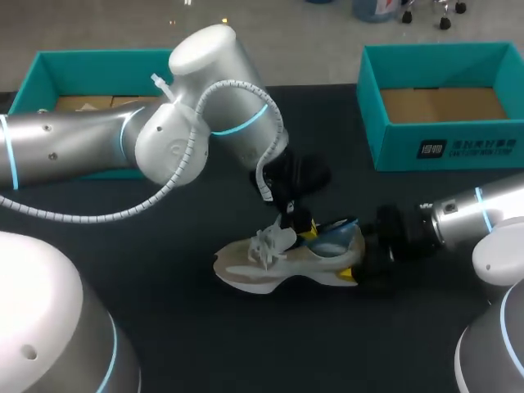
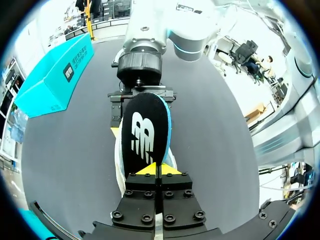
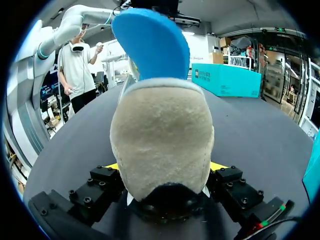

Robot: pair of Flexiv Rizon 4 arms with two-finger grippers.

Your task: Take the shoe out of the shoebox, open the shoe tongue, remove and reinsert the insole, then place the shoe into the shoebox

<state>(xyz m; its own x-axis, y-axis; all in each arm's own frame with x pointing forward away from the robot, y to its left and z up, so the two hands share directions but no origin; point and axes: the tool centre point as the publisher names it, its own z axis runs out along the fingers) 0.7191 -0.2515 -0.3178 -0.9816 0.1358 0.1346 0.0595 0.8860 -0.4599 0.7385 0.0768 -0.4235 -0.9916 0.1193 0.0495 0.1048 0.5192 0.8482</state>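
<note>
Mid-worktop: shoe [image 1: 278,266], clamped from behind by right end effector [image 3: 165,170].
Left end effector [image 2: 156,172]: pinching insole [image 2: 145,130]; guide it lengthwise, no twisting.

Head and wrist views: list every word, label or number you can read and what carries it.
Box on the right: white print on its front wall, too blurred to read.
Far box in the right wrist view: white label, too small.
Insole: white logo mark, no word or number.
</note>
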